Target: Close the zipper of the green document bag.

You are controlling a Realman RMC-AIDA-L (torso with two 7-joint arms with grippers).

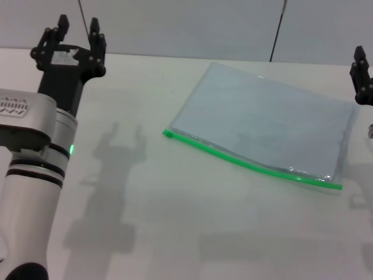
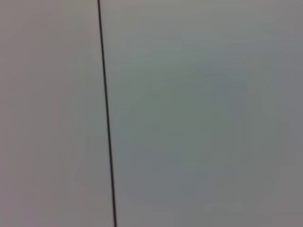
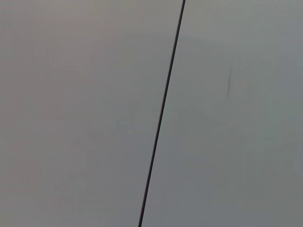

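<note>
Lying nearest: the green zipper track (image 1: 250, 163), one strip along the document bag's edge facing the robot, running across the table (image 1: 145, 221) from a small tab at its left end to the right corner.
Slider: possibly the small green tab (image 1: 168, 133) at the left end; whether the track is sealed cannot be told.
Document bag (image 1: 268, 125): one, flat on the white table, right of centre, clear-bodied, with pale sheets inside.
Left gripper (image 1: 74, 36): raised at the far left, well apart from the bag, fingers spread wide, holding nothing.
Right gripper (image 1: 361, 73): only a sliver shows at the far right edge, near the bag's right side; its opening cannot be told.
Step in hand: both arms stand off; the scene fits either a bag awaiting closing or one already closed.
Next move: cannot be settled until the slider's place is read.
Wrist views: wall and one dark seam each.
</note>
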